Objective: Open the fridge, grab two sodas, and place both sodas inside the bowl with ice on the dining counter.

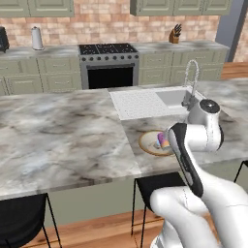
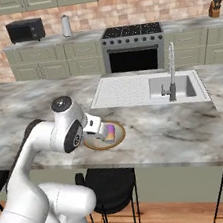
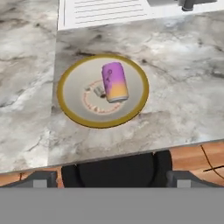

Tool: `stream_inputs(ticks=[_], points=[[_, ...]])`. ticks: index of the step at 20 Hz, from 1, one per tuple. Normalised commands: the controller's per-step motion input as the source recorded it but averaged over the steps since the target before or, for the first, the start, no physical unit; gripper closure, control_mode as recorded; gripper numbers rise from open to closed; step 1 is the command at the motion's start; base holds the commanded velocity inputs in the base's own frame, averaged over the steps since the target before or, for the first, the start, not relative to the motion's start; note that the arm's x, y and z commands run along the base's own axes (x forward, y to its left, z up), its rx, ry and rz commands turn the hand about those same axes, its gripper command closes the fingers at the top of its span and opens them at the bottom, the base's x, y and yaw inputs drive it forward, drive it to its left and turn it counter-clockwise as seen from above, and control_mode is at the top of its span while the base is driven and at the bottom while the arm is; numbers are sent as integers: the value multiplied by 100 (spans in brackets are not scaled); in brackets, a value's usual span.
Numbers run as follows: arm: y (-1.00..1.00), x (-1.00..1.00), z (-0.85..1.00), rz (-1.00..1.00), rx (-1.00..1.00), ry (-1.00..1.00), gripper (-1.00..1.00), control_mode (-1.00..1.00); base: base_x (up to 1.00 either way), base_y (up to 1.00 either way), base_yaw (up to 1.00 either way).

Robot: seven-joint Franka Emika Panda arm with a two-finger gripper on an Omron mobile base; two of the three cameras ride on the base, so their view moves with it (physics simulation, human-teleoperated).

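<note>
On the dining counter (image 1: 63,135), just at the near edge of the marble, sits the bowl with ice (image 3: 70,94), a shallow tan-rimmed dish with a pale centre. One soda (image 3: 114,82) lies on its side inside it, purple at one end fading to orange at the other, resting slightly toward two o'clock from the bowl's middle in the hand view. A few small pale bits of ice show at the centre beside the can, touching or nearly touching it.

At twelve o'clock from the bowl in the hand view lies the ribbed draining board, and toward one o'clock the base of the tap (image 2: 170,72) beside the sink (image 2: 180,87). A dark stool (image 2: 110,182) stands under the counter edge at six o'clock.

The gripper (image 3: 111,179) hangs above and a little short of the bowl, its jaws spread wide and empty; nothing sits between the dark tips.

Judging from this, one can is delivered. No second can appears in the bowl or on the counter around it, so the task looks roughly half done: the other soda would have to be fetched from the fridge and set beside this one. The bowl has room left at its nine o'clock side for it.
</note>
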Motion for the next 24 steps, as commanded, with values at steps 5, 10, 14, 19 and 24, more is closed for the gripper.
stream_inputs(ticks=[5,10,14,19,24], points=[[17,-100,68,0,-3,-21,-100,-100,0,0,0],[33,-86,23,-2,-1,-12,-100,-100,0,0,0],[35,-63,-8,0,-2,-3,-100,-100,0,0,0],[24,-37,-23,0,0,5,-100,-100,0,0,0],[0,-14,-7,-1,0,0,-100,100,-59,-17,-17]])
